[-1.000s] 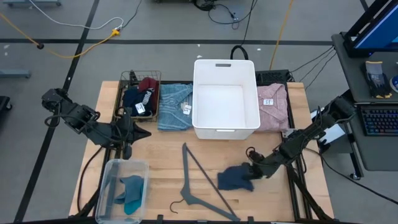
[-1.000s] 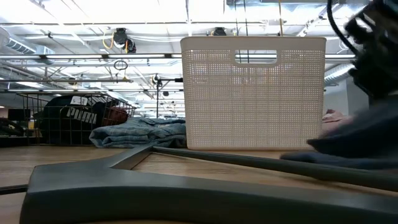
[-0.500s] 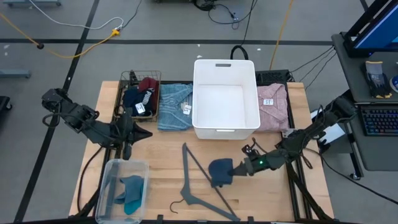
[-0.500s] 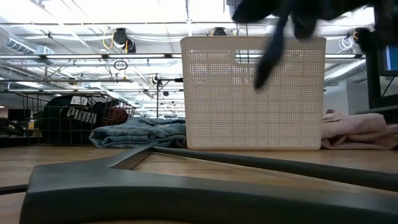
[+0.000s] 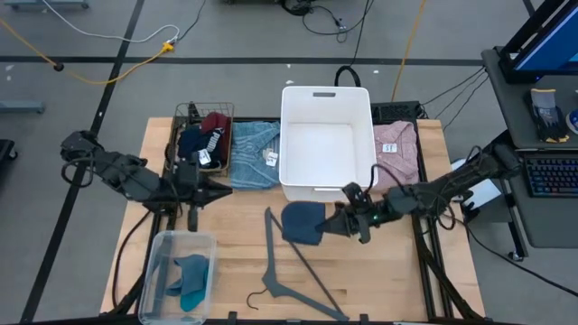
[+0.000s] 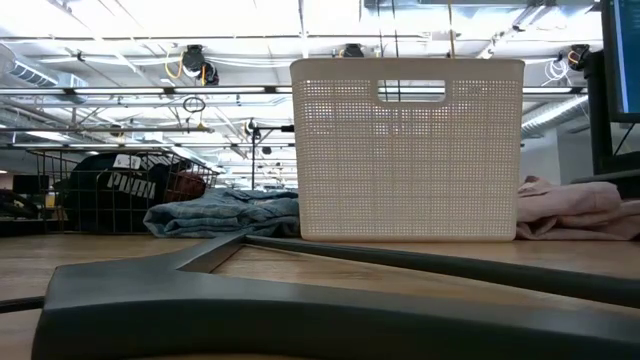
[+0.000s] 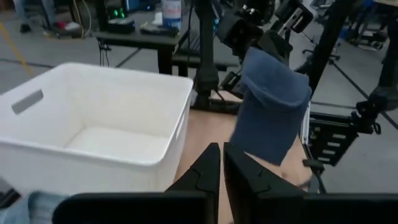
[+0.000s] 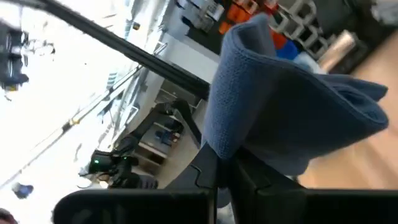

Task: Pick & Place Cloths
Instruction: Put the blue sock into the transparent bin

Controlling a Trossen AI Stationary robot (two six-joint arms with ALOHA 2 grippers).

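Note:
My right gripper [image 5: 338, 224] is shut on a slate-blue cloth [image 5: 302, 223], held in the air just in front of the white bin's [image 5: 328, 190] near wall. In the left wrist view the cloth [image 7: 272, 106] hangs below that gripper. My left gripper [image 5: 226, 190] waits shut at the table's left, level with the bin's near wall, pointing right. Navy and maroon cloths lie in a wire basket [image 5: 203, 135]. A folded light-blue cloth [image 5: 253, 153] and a pink one [image 5: 397, 153] lie flat on either side of the bin. A teal cloth [image 5: 191, 275] lies in a clear box. My right gripper pinches the slate-blue cloth by its bunched upper end [image 8: 231, 144] between the two fingers, coming level from the table's right. Several layers are folded together there. The cloth is lifted clear of the table and droops beyond and below the fingers [image 7: 264, 59].
A grey plastic hanger [image 5: 289, 266] lies on the table's near middle, below the held cloth, and fills the low view's foreground [image 6: 300, 310]. The clear box [image 5: 163, 248] sits at the near left corner. Bare wood shows at the near right [image 5: 388, 280].
My right gripper has taken the slate-blue cloth off the table's near right, raised it and carried it left and toward the far edge, up to the white bin's near wall. The cloth went from lying crumpled on the wood to hanging clear. My left gripper edged slightly right.

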